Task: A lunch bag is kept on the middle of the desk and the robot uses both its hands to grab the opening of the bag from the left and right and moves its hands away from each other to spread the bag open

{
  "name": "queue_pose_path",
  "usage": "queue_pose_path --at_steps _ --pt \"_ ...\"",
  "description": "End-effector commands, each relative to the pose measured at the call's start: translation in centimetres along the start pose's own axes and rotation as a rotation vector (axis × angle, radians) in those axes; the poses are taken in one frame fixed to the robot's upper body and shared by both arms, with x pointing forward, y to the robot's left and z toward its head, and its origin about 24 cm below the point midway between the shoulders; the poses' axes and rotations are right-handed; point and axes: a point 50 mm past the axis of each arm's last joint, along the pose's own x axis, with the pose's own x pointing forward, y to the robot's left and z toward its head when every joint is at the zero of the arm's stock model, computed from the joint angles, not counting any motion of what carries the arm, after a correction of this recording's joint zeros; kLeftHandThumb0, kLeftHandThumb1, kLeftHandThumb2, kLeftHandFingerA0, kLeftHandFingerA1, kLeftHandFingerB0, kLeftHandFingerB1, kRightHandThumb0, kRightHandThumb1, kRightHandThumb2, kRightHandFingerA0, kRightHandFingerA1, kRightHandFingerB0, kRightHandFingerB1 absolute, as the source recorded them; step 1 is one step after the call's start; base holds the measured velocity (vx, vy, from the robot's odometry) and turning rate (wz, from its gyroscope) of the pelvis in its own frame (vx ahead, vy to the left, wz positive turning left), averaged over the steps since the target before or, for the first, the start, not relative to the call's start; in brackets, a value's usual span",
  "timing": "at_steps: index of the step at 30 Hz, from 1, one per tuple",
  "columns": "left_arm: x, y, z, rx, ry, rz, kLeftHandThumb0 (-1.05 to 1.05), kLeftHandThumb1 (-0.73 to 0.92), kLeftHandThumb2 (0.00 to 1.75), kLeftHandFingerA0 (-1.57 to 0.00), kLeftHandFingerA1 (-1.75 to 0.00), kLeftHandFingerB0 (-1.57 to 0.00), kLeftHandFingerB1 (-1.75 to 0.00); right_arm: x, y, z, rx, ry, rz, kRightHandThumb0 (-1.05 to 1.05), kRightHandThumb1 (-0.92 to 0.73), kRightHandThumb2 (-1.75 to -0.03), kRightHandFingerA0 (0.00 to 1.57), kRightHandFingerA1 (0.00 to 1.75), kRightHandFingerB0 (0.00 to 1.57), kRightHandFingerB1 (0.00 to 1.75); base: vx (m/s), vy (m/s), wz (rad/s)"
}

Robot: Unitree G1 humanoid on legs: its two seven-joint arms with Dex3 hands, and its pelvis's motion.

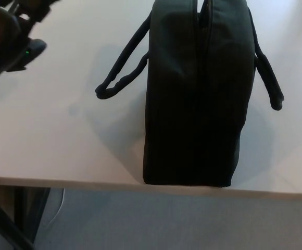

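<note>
We see the black lunch bag standing upright on the pale counter, a little toward three o'clock of the middle and running from twelve o'clock down to the near edge at six. Its opening shows as a narrow slit along the top, parted only slightly at the far end and pressed together the rest of the way. One carry strap loops out toward nine o'clock and sticks out in the air above the counter; the other strap hangs off toward three o'clock. Our left hand sits at about ten o'clock, well apart from the bag and holding nothing, though it is blurred and cropped, so we cannot tell how its fingers are set. At the three o'clock edge a tiny dark sliver may be our right hand, too small for us to say anything of its state. We judge the bag to be soft fabric, light, likely empty, limp enough to sag or tip if pulled unevenly, and not fragile. The best hold looks to be the two fabric lips on either side of the slit, near the top middle, rather than the straps. We can read no brand, label or writing anywhere.
</note>
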Motion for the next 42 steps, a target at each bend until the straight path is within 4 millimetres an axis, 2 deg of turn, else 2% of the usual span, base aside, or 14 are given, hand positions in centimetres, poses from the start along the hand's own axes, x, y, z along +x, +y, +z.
queue_pose_path --at_steps 1,4,6,7,8,10,11,14,15,16,22,23,32,42 --pt "0.8 -0.7 1.4 0.035 -0.081 0.093 -0.09 0.37 0.84 -0.26 -0.53 -0.08 -0.48 1.8 -0.9 -0.1 -0.065 -0.02 -0.011 -0.34 -0.51 -0.56 0.44 0.34 0.38 0.33 0.0 0.0 0.0" --pt "1.0 -0.7 1.5 0.037 -0.089 0.094 -0.11 0.56 0.58 -0.31 -0.31 -0.17 -0.32 2.4 -1.2 -0.1 -0.077 -0.022 -0.019 -0.33 -0.51 -0.56 0.43 0.34 0.37 0.33 0.0 0.0 0.0" --pt "1.5 -0.7 1.7 0.034 -0.096 0.108 -0.06 0.41 0.88 -0.22 -0.51 -0.06 -0.47 2.9 -1.7 -0.1 -0.094 -0.035 -0.027 -0.32 -0.5 -0.55 0.4 0.33 0.36 0.32 0.0 0.0 0.0" --pt "1.6 -0.7 1.7 0.037 -0.1 0.113 -0.08 0.61 0.58 -0.32 -0.31 -0.15 -0.3 3.1 -1.8 -0.1 -0.11 -0.041 -0.03 -0.35 -0.51 -0.56 0.38 0.33 0.34 0.32 0.0 0.0 0.0" --pt "1.7 -0.7 1.8 0.039 -0.107 0.125 -0.04 0.43 0.89 -0.2 -0.51 -0.05 -0.46 3.2 -1.9 -0.1 -0.123 -0.044 -0.034 -0.36 -0.51 -0.56 0.37 0.33 0.34 0.32 0.0 0.0 0.0" --pt "2.3 -0.6 2.2 0.05 -0.122 0.157 -0.09 0.46 0.91 -0.22 -0.51 -0.02 -0.45 3.4 -2.1 -0.1 -0.104 -0.03 -0.038 -0.34 -0.54 -0.57 0.35 0.32 0.32 0.31 0.0 0.0 0.0" --pt "2.4 -0.5 2.3 0.049 -0.127 0.162 -0.19 0.6 0.61 -0.32 -0.33 -0.14 -0.32 3.4 -2.1 -0.2 -0.11 -0.025 -0.033 -0.37 -0.56 -0.57 0.36 0.33 0.31 0.31 0.0 0.0 0.0" --pt "2.7 -0.5 2.5 0.037 -0.133 0.18 -0.16 0.63 0.6 -0.32 -0.31 -0.13 -0.31 3.6 -2.1 -0.2 -0.126 -0.024 -0.028 -0.37 -0.56 -0.57 0.36 0.33 0.31 0.31 0.0 0.0 0.0" --pt "3.0 -0.2 2.9 0.017 -0.162 0.238 -0.08 0.45 0.91 -0.24 -0.52 -0.07 -0.47 3.8 -2.1 0.0 -0.118 -0.022 -0.036 -0.35 -0.53 -0.56 0.37 0.33 0.31 0.31 0.0 0.0 0.0" --pt "3.3 0.1 3.3 0.009 -0.189 0.283 -0.11 0.69 0.62 -0.3 -0.32 -0.09 -0.26 4.0 -2.1 0.1 -0.116 -0.021 -0.038 -0.35 -0.52 -0.56 0.38 0.33 0.32 0.31 0.0 0.0 0.0" --pt "5.4 1.3 4.5 -0.02 -0.262 0.408 -0.12 0.65 0.62 -0.29 -0.33 -0.08 -0.21 4.7 -2.1 0.8 -0.1 -0.044 -0.037 -0.37 -0.55 -0.57 0.41 0.34 0.35 0.32 0.0 0.0 0.0" --pt "5.7 1.5 4.8 -0.025 -0.271 0.432 -0.08 0.45 0.9 -0.22 -0.52 0.0 -0.45 4.8 -2.2 1.0 -0.1 -0.053 -0.043 -0.36 -0.55 -0.57 0.41 0.34 0.34 0.32 0.0 0.0 0.0" --pt "7.2 1.8 6.5 -0.056 -0.33 0.522 -0.07 0.63 0.58 -0.35 -0.33 -0.1 -0.29 6.3 -2.1 2.8 -0.122 -0.125 -0.071 -0.37 -0.57 -0.58 0.38 0.33 0.35 0.32 0.0 0.0 0.0" --pt "6.1 0.2 7.9 -0.118 -0.361 0.495 0.04 0.57 0.64 -0.28 -0.35 -0.07 -0.21 6.8 -2.1 4.2 -0.105 -0.186 -0.102 -0.32 -0.56 -0.57 0.41 0.34 0.35 0.32 0.0 0.0 0.0"
